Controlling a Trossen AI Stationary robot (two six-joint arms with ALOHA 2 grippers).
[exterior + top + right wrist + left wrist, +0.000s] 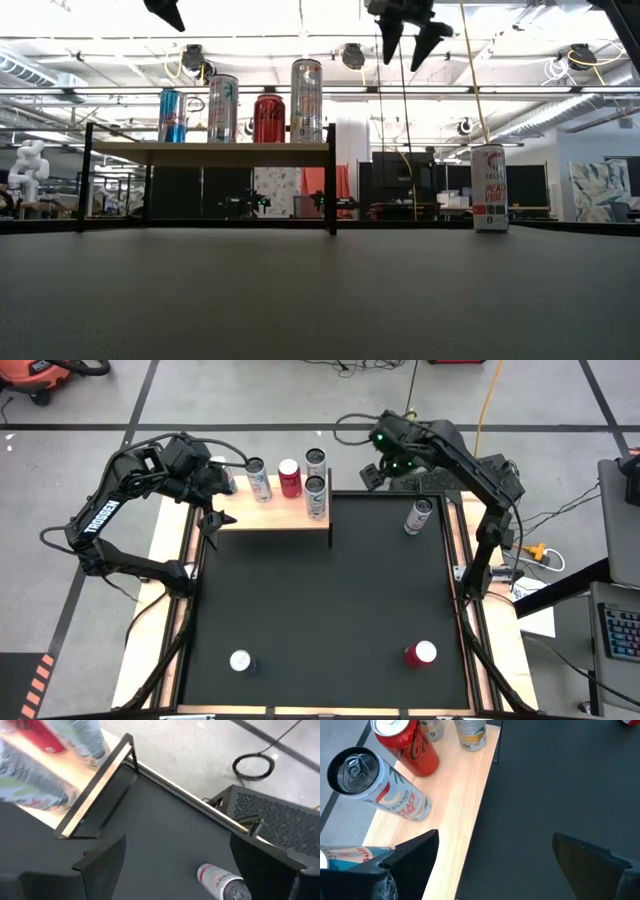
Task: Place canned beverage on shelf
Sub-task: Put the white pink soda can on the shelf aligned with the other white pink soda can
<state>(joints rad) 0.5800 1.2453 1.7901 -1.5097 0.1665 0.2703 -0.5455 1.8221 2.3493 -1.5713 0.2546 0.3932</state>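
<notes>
The shelf (272, 512), a light-wood board on thin black legs, stands at the mat's far left and carries several upright cans (265, 118). A white Celsius can (418, 515) stands upright on the black mat at the far right; it also shows in the low view (489, 187) and the right wrist view (222, 882). My left gripper (215, 520) hangs open above the shelf's left end, over its front edge (495, 865). My right gripper (378, 472) hangs open high over the table's far edge, between the shelf and the Celsius can (180, 865). Both hold nothing.
Near the front edge, a white-topped can (240, 660) stands at the left and a red can (420, 653) at the right. Pale wooden rails (455, 550) run along the mat's sides. The middle of the mat (320, 600) lies bare.
</notes>
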